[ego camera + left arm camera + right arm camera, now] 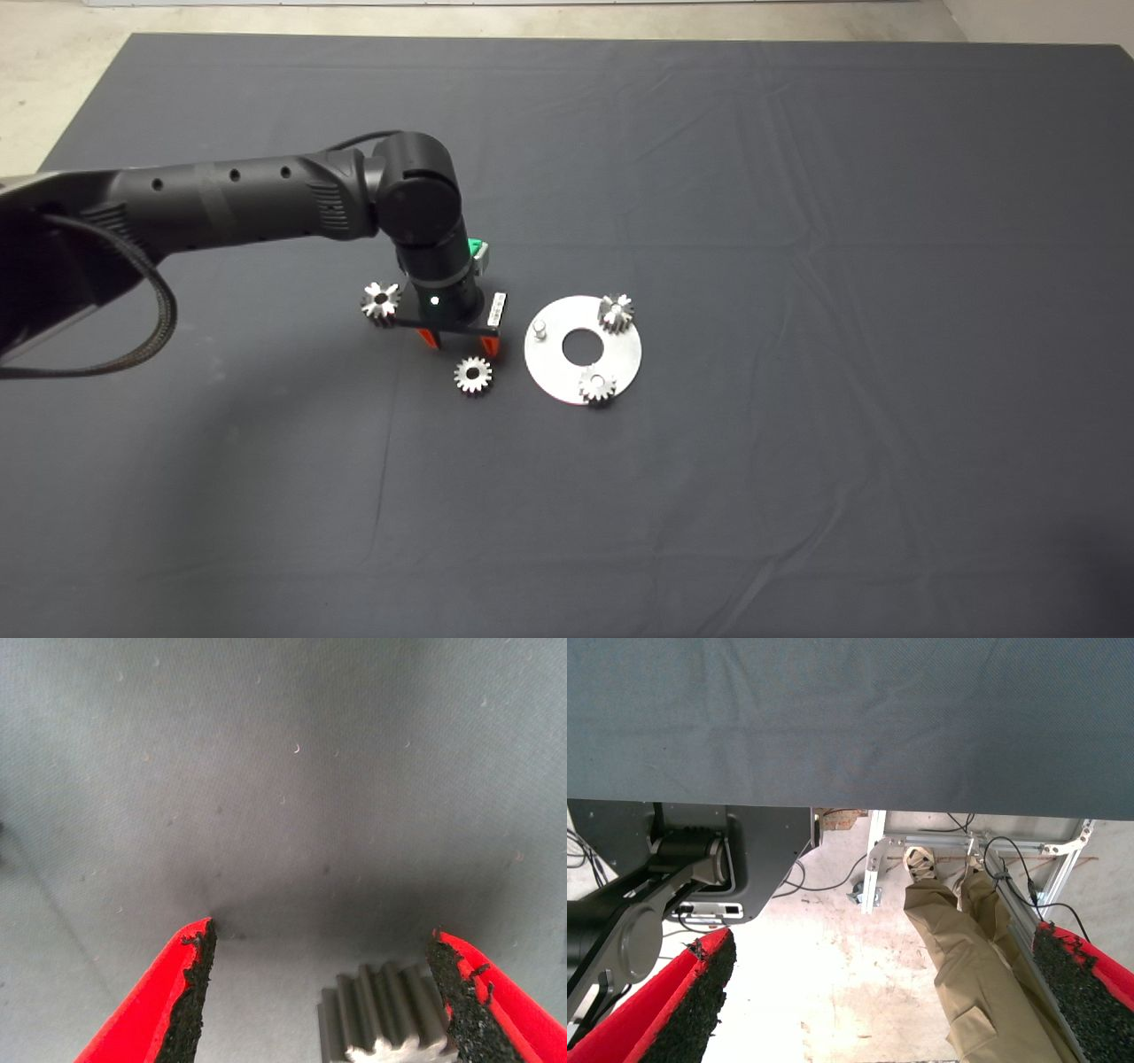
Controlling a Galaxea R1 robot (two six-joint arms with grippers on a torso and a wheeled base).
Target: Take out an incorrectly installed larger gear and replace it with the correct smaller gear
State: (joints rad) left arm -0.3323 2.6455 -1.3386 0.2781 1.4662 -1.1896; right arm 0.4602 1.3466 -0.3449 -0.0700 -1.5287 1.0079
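While the left gripper (pixel 460 344) hangs over the mat (pixel 797 177) with its red fingers (pixel 168 1010) spread wide and holding nothing, the smaller gear (pixel 473 375) lies flat on the cloth just below its tips, on the side away from the arm. The left wrist view shows that gear (pixel 385 1014) close against one pad, the other pad well clear. A round steel plate (pixel 567 372) lies just beside the gripper, carrying two gears and a bare peg (pixel 538 331). The larger gear (pixel 381 302) sits on the mat at the gripper's far side from the plate. The right gripper (pixel 895 1001) waits off the mat, fingers apart, with a person's legs (pixel 966 957) in its view.
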